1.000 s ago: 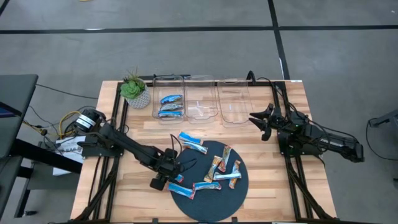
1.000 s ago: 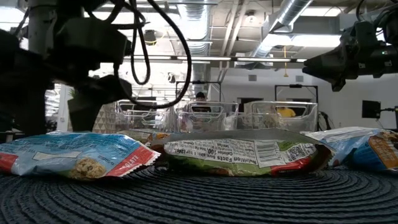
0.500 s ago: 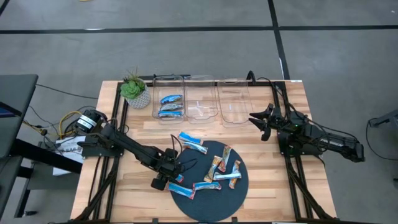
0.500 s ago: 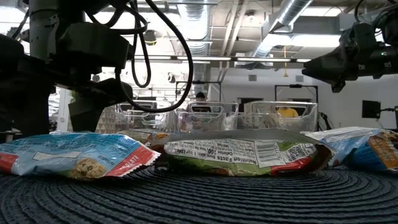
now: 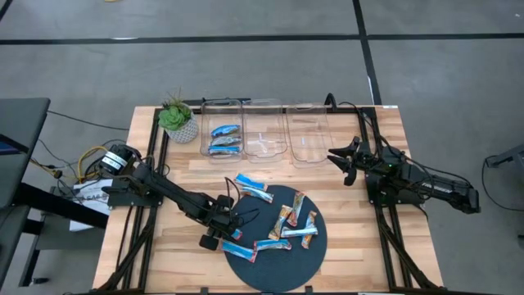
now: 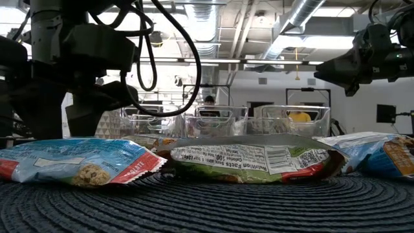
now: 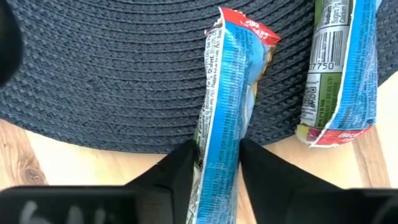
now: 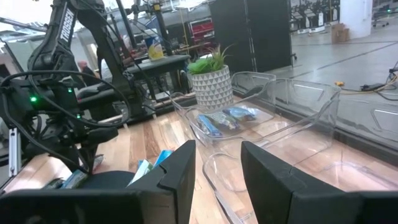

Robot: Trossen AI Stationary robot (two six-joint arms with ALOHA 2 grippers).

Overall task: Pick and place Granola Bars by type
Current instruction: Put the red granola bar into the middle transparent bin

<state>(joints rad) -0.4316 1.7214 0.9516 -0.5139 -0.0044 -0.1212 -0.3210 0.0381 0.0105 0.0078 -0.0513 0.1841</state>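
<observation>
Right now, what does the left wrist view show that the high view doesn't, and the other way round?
Only the left wrist view shows the left claw closing on a blue bar at the mat's edge. Only the high view shows the three clear bins, the plant and the right claw waiting, open, beside them. Both show bars on the dark mat.

Wrapped granola bars [image 6: 249, 158] lie on a dark woven mat [image 6: 213, 204]; clear bins [image 6: 213, 120], the left one holding bars, stand behind
</observation>
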